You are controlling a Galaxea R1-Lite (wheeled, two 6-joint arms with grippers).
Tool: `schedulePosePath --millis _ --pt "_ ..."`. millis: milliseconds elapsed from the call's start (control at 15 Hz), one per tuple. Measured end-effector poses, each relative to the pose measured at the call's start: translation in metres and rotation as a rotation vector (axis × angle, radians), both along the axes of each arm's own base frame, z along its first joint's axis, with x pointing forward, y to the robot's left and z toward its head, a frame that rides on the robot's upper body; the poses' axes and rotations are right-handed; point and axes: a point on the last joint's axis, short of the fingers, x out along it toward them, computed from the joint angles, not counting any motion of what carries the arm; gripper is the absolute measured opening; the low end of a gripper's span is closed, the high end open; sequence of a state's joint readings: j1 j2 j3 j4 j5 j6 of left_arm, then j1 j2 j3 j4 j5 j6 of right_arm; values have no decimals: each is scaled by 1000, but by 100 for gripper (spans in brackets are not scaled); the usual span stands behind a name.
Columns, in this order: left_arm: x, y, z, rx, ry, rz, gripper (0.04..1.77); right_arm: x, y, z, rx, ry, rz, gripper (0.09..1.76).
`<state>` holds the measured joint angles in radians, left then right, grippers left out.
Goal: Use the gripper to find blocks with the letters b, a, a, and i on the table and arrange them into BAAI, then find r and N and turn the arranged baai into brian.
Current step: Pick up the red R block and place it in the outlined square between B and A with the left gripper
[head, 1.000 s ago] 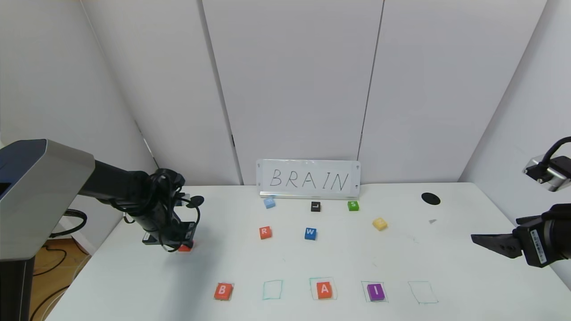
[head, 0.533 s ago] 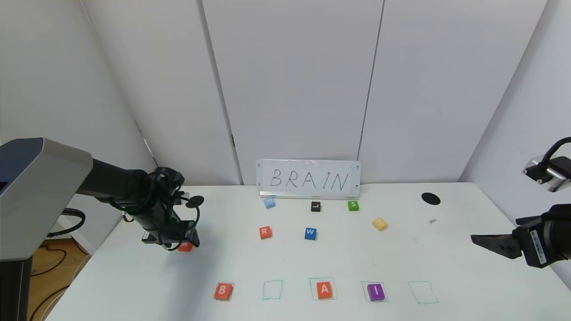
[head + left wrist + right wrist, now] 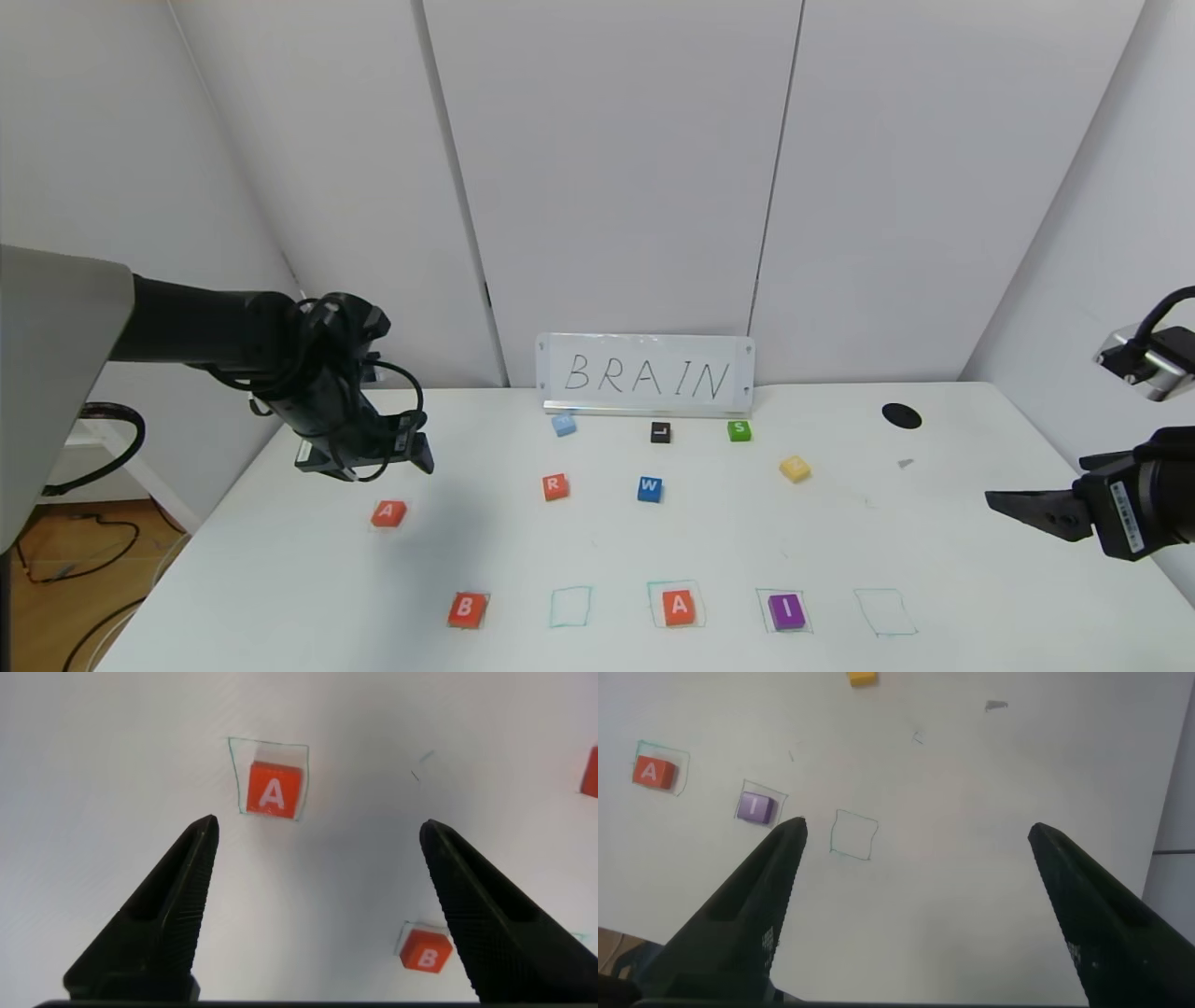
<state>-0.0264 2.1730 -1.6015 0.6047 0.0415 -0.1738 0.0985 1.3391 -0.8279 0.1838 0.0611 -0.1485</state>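
An orange A block [image 3: 388,512] lies loose on the white table [image 3: 934,560] at the left. My left gripper [image 3: 415,455] hovers open and empty above and behind it. In the front row, orange B [image 3: 467,609], orange A [image 3: 679,607] and purple I [image 3: 786,609] sit in green squares. The left wrist view shows the open gripper [image 3: 318,824] with the loose A and the row B [image 3: 426,955] beyond it. Orange-red R [image 3: 555,486] and pale yellow N [image 3: 794,469] lie mid-table. My right gripper [image 3: 1004,504] is open and idle at the right, shown also in its wrist view [image 3: 917,827].
Two green squares are vacant, one between B and A [image 3: 570,607] and one right of I [image 3: 884,611]. Blue W [image 3: 650,488], green S [image 3: 739,430], a black block [image 3: 660,432] and a light blue block [image 3: 563,425] lie near the BRAIN sign [image 3: 646,375].
My left gripper has risen from low over the loose orange A and moved back. The A stays on the table, now uncovered. The right arm has not moved.
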Motion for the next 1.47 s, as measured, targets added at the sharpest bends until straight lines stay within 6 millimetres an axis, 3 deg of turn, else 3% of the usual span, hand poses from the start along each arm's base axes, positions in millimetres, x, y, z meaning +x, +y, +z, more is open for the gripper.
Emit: schedulePosePath --millis 267,467,933,1467 --pt "-7 -24 46 -61 44 99 161 -1 0 1 1 -3 1 171" --pt "-10 -55 61 -103 71 148 165 -1 0 1 1 -4 1 171" --pt "-10 -113 57 -157 7 167 169 -2 0 1 1 -6 1 171" --pt "9 -151 18 -81 -64 157 170 -2 0 1 -1 -5 2 171"
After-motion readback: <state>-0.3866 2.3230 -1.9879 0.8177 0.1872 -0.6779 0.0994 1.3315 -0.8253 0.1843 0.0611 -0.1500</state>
